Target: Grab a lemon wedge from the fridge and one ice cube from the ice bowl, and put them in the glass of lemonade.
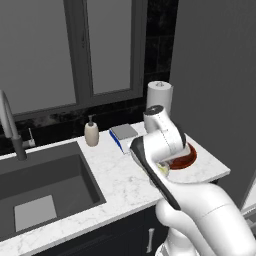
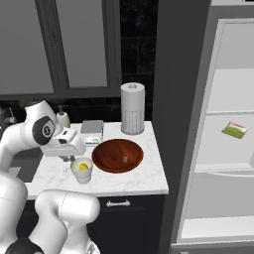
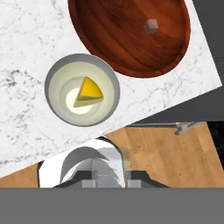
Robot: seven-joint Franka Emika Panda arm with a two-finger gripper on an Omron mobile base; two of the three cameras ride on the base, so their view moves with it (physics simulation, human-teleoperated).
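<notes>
The glass of lemonade (image 3: 57,94) stands on the marble counter, and the lemon wedge (image 3: 89,91) lies inside it on the pale liquid. Right beside it is the ice bowl (image 3: 118,43), holding one small ice cube (image 3: 151,26). In the right base view the glass of lemonade (image 2: 82,173) with the lemon wedge (image 2: 83,167) sits left of the ice bowl (image 2: 101,151). My gripper (image 2: 68,158) hovers just above and left of the glass, shut and holding nothing. The fridge (image 2: 218,163) stands open at the right, white shelves showing.
A paper towel roll (image 2: 132,115) stands behind the bowl. A soap dispenser (image 1: 91,132) and a flat blue-edged pad (image 1: 123,134) are at the back. The sink (image 1: 40,185) and faucet (image 1: 10,125) lie to the left. A green packet (image 2: 234,130) rests on a fridge shelf.
</notes>
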